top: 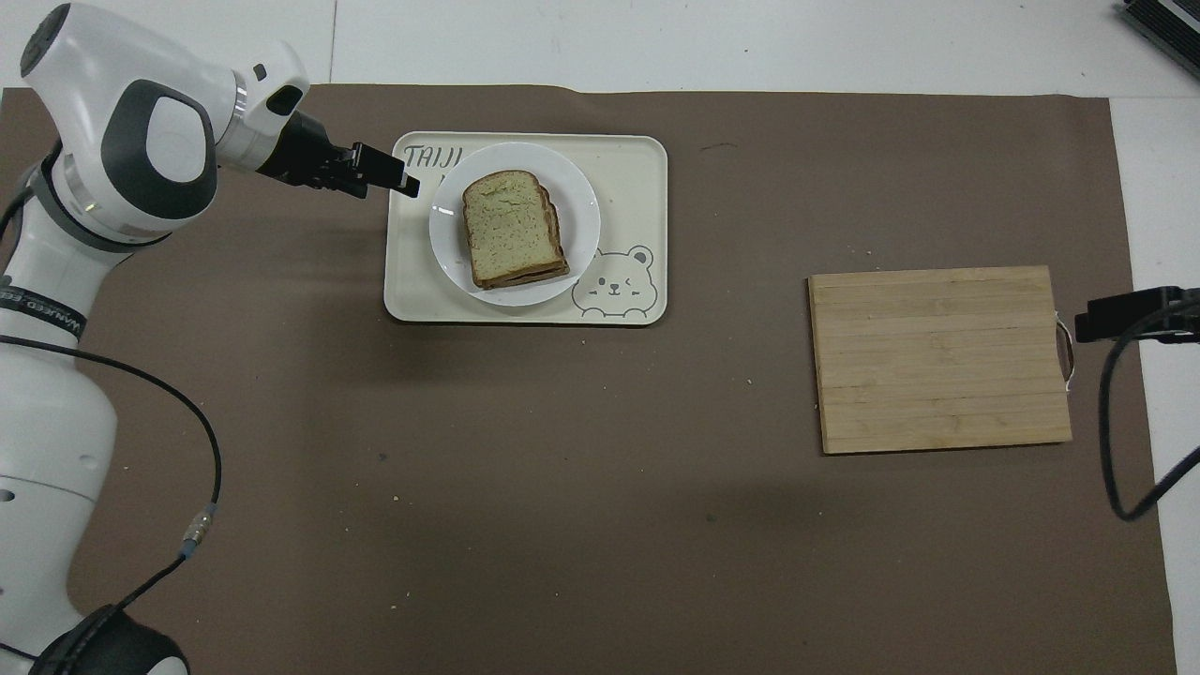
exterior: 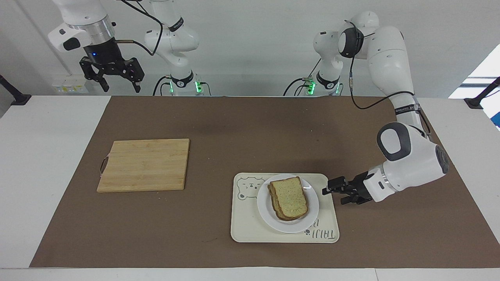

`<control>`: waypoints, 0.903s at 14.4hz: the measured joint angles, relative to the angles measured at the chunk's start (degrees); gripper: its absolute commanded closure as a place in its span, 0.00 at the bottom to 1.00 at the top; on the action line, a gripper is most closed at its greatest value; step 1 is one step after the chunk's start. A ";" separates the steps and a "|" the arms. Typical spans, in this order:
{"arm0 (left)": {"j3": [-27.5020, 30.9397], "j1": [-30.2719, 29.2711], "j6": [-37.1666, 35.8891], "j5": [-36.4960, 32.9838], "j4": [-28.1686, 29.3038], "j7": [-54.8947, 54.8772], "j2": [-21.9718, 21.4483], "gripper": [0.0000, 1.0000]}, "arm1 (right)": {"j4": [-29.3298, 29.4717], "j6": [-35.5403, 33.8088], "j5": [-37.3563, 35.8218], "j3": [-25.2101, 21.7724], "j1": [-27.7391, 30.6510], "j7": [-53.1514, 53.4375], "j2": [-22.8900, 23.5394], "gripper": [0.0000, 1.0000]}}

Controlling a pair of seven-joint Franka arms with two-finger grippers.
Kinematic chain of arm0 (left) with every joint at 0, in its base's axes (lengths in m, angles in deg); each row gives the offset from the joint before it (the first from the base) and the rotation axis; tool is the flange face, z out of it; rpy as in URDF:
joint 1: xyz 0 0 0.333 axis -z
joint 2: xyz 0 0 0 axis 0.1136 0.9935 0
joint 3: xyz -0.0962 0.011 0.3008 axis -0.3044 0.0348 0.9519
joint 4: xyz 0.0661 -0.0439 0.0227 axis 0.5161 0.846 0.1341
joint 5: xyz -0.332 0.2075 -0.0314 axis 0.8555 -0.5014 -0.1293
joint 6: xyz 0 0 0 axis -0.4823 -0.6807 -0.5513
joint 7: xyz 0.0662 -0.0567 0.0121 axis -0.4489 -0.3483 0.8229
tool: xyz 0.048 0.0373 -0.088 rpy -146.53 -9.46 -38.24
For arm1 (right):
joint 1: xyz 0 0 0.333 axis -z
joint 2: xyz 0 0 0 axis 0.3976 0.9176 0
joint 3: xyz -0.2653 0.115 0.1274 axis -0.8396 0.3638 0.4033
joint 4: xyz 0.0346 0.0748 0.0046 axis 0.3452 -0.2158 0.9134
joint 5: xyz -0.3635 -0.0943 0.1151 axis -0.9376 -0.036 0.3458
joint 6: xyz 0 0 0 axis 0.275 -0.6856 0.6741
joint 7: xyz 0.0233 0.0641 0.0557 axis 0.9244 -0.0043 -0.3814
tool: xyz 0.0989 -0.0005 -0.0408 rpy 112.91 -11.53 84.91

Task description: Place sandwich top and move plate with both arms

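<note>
The sandwich top (exterior: 291, 197) (top: 511, 225) lies on another slice on the white plate (exterior: 312, 212) (top: 581, 202). The plate sits on the cream bear tray (exterior: 244, 230) (top: 647, 169). My left gripper (exterior: 332, 194) (top: 403, 180) hangs open and empty just above the tray's edge at the left arm's end, a little apart from the plate's rim. My right gripper (exterior: 119, 85) waits open and empty, raised high over the right arm's end of the table; only its edge shows in the overhead view (top: 1125, 314).
A bamboo cutting board (exterior: 144, 164) (top: 942, 358) lies on the brown mat (exterior: 250, 128) toward the right arm's end, nearer to the robots than the tray. White table margins border the mat.
</note>
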 measured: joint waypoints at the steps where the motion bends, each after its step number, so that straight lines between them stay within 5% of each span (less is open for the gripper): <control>1: 0.37 0.06 1.23 -1.50 0.01 0.00 -0.79 0.00 | 0.00 0.00 0.00 0.00 0.00 0.00 0.00 0.00; 7: 1.96 -0.54 11.12 -14.20 0.04 -0.17 -2.99 0.00 | 0.00 0.00 0.00 0.00 0.00 0.00 0.00 0.00; 13: 5.06 -0.45 3.63 -21.92 0.25 6.26 -9.42 0.00 | 0.00 0.00 0.00 0.00 0.00 0.00 0.00 0.00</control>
